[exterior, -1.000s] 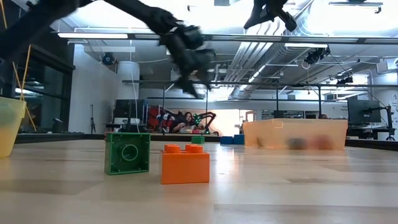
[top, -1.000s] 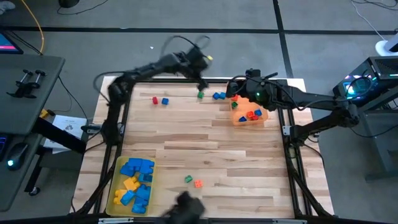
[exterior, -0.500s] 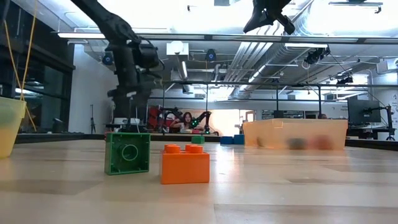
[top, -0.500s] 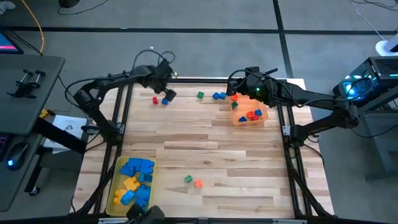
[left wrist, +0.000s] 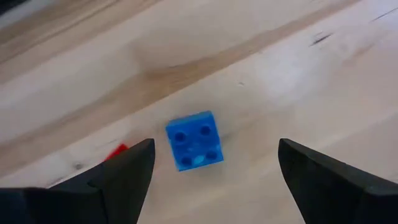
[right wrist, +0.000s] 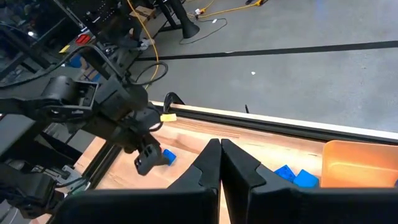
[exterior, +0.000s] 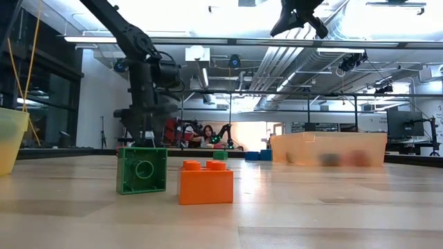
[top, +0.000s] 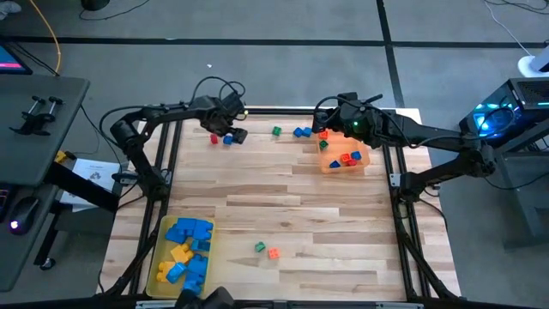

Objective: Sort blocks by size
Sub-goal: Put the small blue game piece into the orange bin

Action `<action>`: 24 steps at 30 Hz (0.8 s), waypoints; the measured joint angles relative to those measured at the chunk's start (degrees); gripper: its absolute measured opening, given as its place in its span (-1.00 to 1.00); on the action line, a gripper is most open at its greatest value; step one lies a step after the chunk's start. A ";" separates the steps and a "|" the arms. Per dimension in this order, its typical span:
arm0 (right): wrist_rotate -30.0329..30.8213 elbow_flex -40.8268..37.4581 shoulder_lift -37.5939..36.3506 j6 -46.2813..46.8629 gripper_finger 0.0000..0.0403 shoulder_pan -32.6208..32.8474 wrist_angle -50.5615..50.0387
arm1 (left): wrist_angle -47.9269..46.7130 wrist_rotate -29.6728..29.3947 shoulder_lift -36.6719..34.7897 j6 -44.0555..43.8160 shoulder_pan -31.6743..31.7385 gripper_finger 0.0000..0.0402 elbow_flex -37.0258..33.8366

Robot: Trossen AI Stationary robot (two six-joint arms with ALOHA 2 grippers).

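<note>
Left wrist view: left gripper (left wrist: 211, 171) spread wide over small blue block (left wrist: 193, 140) on worktop (left wrist: 298, 81), red block (left wrist: 116, 151) beside it; right gripper (top: 323, 129) closed, empty, near orange tray (top: 364, 160)

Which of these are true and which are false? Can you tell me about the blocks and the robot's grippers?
1. The left gripper is open above a small blue block. True.
2. The right gripper is wide open. False: it is shut.
3. The yellow tray holds big blue and yellow blocks. True.
4. The orange tray is empty. False: small blocks lie in it.
5. A green block and an orange block sit side by side. True.
</note>
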 joint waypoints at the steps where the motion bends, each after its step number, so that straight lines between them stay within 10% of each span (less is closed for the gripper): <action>1: 0.00 0.02 0.00 0.00 -1.00 0.00 0.00 | 0.44 -0.58 0.00 -1.05 0.20 0.60 -0.26; 24: -1.95 0.02 0.00 -0.39 -1.00 0.00 -0.33 | 5.26 -1.75 1.31 -8.77 0.43 0.46 -3.77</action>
